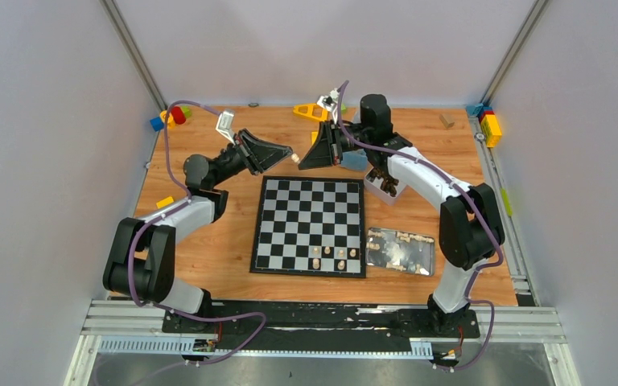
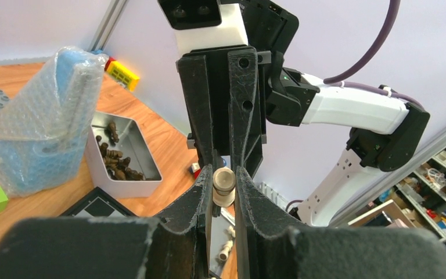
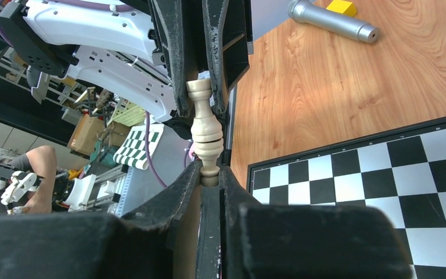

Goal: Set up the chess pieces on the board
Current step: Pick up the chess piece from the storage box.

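Black fingers (image 2: 194, 203) of the left gripper (image 2: 223, 189) crowd the foreground of its wrist view, clamped on a pale chess piece (image 2: 223, 187) seen end-on. The right gripper (image 2: 223, 164) comes in from opposite, straddling the same piece. Behind them, a metal tin (image 2: 116, 180) of dark chessmen sits on the desk (image 2: 168, 148).

Over to the right wrist view: the right gripper (image 3: 209, 177) is pressed together on the piece's foot and the left gripper (image 3: 200, 87) pinches its head, so both have it, held in the air near the far rim of the board (image 3: 354, 174).

From the top view, the two arms meet nose to nose with the piece (image 1: 295, 157) between them. The board (image 1: 310, 201) carries only a handful of pale chessmen (image 1: 328, 252), all on its two nearest rows. More pale ones lie in a shallow tray (image 1: 372, 256) just beside the board, and the dark set is in its tin (image 1: 392, 197). By my reckoning it's early going: this looks like a handover, and most of both armies are yet to be placed.
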`<act>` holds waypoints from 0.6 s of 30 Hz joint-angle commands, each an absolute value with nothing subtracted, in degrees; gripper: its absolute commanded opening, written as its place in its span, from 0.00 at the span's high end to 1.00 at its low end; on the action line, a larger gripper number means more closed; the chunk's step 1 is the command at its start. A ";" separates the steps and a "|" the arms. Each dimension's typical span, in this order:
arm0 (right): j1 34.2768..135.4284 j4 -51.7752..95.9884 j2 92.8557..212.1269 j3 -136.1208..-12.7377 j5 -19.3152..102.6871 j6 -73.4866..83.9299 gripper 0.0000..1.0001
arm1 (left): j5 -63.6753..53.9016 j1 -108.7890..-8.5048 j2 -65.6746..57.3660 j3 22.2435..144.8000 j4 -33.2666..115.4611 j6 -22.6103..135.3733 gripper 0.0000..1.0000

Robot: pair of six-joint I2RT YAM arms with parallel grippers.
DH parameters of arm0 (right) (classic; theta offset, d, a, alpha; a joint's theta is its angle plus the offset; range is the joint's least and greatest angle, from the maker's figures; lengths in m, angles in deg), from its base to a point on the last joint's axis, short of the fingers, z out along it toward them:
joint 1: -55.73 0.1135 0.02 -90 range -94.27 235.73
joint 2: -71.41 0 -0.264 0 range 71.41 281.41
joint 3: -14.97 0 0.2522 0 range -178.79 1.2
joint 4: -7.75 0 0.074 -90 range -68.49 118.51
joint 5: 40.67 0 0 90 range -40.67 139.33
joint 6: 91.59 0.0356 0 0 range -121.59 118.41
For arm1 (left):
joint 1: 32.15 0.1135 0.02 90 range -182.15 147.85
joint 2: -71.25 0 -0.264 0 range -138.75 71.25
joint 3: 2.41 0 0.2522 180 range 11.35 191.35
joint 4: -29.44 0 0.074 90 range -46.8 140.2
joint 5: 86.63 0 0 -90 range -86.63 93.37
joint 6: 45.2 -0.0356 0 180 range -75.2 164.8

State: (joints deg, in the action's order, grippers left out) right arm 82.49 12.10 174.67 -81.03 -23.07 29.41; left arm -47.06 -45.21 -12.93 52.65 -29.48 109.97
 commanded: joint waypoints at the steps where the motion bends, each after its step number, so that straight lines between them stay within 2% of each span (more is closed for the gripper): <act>1: 80.88 14.62 173.41 -83.50 -24.17 25.19 0.99 | -48.39 -45.37 -12.23 52.33 -29.54 105.60 1.00; 4: 78.75 26.19 171.25 -82.83 -22.34 15.99 1.00 | -49.46 -45.14 -8.54 52.81 -21.90 96.34 1.00; 7: 77.32 38.73 168.71 -81.94 -18.40 5.11 1.00 | -49.54 -44.86 -2.94 54.10 -5.15 83.89 1.00; 14: 78.99 66.86 166.15 -84.30 0.44 -18.00 1.00 | -50.94 -44.56 1.43 60.75 36.84 47.93 1.00; 18: 84.70 78.33 166.69 -86.92 12.97 -25.46 1.00 | -46.70 -43.39 4.54 61.50 51.01 35.60 1.00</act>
